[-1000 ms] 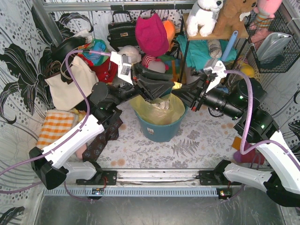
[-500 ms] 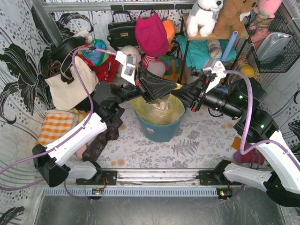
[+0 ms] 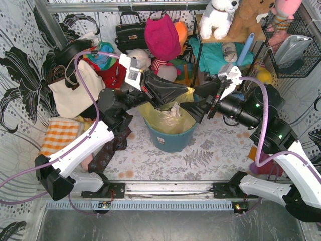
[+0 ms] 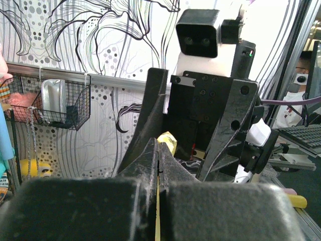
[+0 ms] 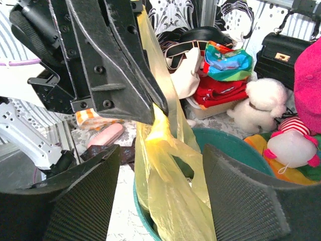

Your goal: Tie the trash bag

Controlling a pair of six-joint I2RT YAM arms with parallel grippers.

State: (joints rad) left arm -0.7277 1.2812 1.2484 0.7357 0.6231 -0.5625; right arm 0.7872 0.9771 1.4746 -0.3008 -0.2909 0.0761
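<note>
The trash bag (image 3: 169,116), thin yellow plastic with white paper showing through, sits in a round teal bin (image 3: 170,141). One of its handles is pulled up and to the right. My left gripper (image 3: 187,92) is shut on that handle above the bin. In the left wrist view a yellow strip of the bag (image 4: 158,206) runs between the closed jaws of the left gripper (image 4: 159,146). My right gripper (image 3: 199,106) stands open just right of it. In the right wrist view its wide-apart fingers (image 5: 85,201) flank the hanging bag (image 5: 173,201) without touching it.
A cream tote bag (image 3: 75,93) and an orange checked cloth (image 3: 59,135) lie at the left. A black handbag (image 3: 131,32), a pink hat (image 3: 161,37) and plush toys (image 3: 218,17) crowd the back. A wire basket (image 3: 296,45) hangs at the right.
The left gripper has closed on the bag's handle. The right gripper, shut before, has opened and let the bag go, dropping slightly lower.
</note>
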